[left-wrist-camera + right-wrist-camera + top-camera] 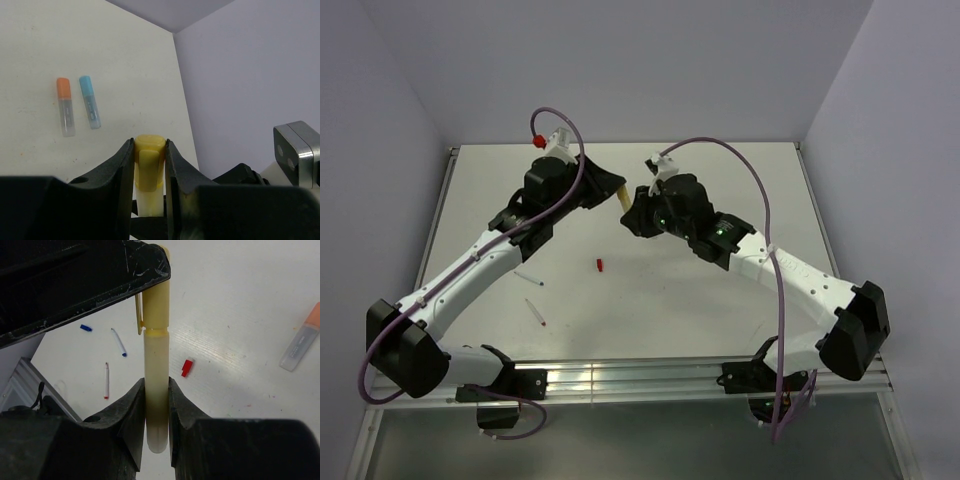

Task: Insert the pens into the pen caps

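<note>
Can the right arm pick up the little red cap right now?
Probably not yet. The right gripper is shut on the yellow marker, which the left gripper also holds. The red cap lies in the open, nothing covering it.

Both arms stretch forward and bend inward, wrists facing each other; the left gripper clamps the yellow cap; the right gripper, just below it, pinches the barrel of the yellow pen.
</note>
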{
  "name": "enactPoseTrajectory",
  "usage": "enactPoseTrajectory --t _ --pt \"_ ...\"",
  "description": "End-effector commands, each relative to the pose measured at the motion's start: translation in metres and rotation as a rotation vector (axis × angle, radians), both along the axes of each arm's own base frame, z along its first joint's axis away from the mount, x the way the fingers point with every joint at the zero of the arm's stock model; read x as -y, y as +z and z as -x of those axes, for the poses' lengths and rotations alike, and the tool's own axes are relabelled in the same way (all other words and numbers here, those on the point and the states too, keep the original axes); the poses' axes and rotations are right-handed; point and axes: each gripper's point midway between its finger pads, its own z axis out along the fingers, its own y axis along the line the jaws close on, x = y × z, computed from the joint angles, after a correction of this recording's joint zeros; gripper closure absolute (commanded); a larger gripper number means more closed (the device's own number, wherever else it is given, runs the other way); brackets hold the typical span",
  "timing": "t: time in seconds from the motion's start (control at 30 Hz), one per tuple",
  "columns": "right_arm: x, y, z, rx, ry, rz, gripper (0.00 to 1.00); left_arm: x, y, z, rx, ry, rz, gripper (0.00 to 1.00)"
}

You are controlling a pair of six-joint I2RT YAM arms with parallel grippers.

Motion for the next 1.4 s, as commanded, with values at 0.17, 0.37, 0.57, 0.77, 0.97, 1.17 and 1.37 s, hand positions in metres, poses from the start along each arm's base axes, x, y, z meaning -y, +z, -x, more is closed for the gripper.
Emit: enactPoseTrajectory --t 0.17,0.37,0.57,0.77,0.97,1.17,1.37 --pt "0.023 0.072 -0.005 0.230 -0.070 -0.135 1.00 0.026 0.030 0.052 0.037 -0.080 -0.027 1.00" --pt "0.038 0.098 0.013 0.325 -0.055 -0.202 1.00 0.042 0.030 0.079 0.041 -0.119 -0.036 1.00" --pt "0.048 0.117 0.030 0.398 -0.025 -0.247 1.00 0.062 0.019 0.103 0.062 -0.129 -0.095 1.00" --pt "0.056 0.128 0.039 0.434 -0.027 -0.267 1.00 0.070 0.005 0.115 0.086 -0.096 -0.228 1.00" --pt "0.061 0.134 0.042 0.457 -0.031 -0.275 1.00 0.071 -0.006 0.128 0.091 -0.100 -0.293 1.00" --pt "0.064 0.140 0.045 0.480 -0.028 -0.283 1.00 0.073 -0.021 0.138 0.086 -0.114 -0.367 1.00" --pt "0.067 0.148 0.050 0.514 -0.021 -0.299 1.00 0.075 -0.026 0.149 0.086 -0.149 -0.362 1.00"
